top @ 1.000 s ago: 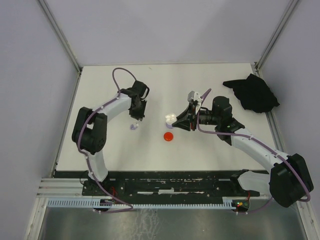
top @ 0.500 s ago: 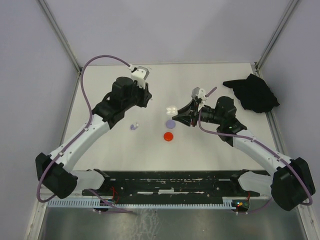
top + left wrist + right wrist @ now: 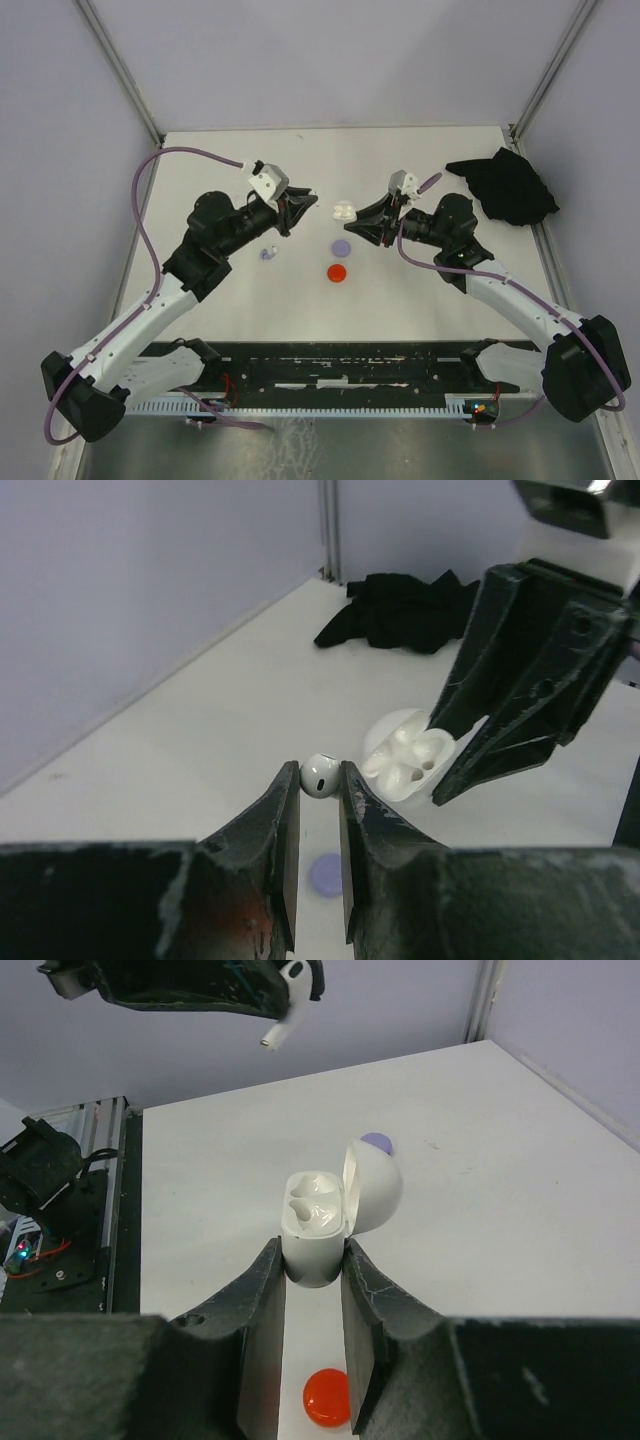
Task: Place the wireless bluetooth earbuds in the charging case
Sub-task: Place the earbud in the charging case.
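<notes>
White earbud (image 3: 320,776), white case (image 3: 315,1225), red disc (image 3: 338,272), lilac disc (image 3: 341,246)

no writing, label, brand, number or sign can be read anywhere in these views, on any surface shown here.

The left gripper (image 3: 320,780) pinches a white earbud (image 3: 321,773) at its fingertips above the white table (image 3: 200,730). Just right of it, the right gripper (image 3: 443,758) holds an open charging case (image 3: 405,763), two sockets showing. A lilac disc (image 3: 327,872) lies below; black cloth (image 3: 405,610) sits far back.
</notes>
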Motion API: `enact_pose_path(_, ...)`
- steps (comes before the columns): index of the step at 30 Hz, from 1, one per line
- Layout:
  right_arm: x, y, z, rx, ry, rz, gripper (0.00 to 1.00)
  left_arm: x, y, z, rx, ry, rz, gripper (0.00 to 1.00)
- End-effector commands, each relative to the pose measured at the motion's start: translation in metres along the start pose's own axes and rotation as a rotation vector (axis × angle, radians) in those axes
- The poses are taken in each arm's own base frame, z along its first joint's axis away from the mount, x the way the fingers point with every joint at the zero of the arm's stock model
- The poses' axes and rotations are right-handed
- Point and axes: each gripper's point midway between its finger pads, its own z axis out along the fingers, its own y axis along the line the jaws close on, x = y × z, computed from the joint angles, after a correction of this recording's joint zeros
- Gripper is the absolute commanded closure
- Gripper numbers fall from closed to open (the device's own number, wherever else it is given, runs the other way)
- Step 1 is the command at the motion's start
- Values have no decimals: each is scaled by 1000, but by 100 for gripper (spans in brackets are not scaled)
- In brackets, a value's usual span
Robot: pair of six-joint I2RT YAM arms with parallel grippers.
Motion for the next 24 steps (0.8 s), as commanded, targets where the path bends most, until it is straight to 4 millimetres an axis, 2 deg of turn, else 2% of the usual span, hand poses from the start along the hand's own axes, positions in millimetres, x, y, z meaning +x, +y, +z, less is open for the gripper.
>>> enact_pose_path(1, -25, 5, 2, -18, -80, -58, 98, -46, -26, -4, 120, -193, 210, 80)
enact_pose_path(14, -34, 13, 5, -62, -110, -71, 98, -42, -60, 2, 214, -253, 473, 78)
enact_pose_path(24, -36, 16, 6, -77, -113, -76, 98, -40, -62, 13, 186, -252, 517, 78)
